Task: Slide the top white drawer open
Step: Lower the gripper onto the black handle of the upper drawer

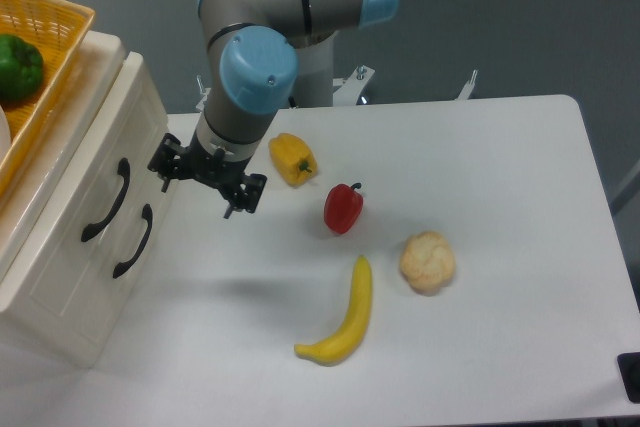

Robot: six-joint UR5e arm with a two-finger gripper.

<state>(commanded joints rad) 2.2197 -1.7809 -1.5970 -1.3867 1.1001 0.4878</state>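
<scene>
The cream-white cabinet (70, 297) stands at the table's left edge, its front facing right. The top white drawer (90, 162) has a curved black handle (107, 199) and looks shut. The lower drawer's matching handle (133, 240) sits just beside it. My gripper (197, 197) hangs from the arm just right of the cabinet front, level with the handles. Its fingers are spread open and hold nothing. The nearer fingertip (165, 183) is a short way from the cabinet and touches neither handle.
A yellow wicker basket (45, 22) holding a green pepper (18, 67) sits on the cabinet. On the white table lie a yellow pepper (292, 159), a red pepper (343, 208), a banana (345, 317) and a cream lumpy item (427, 261).
</scene>
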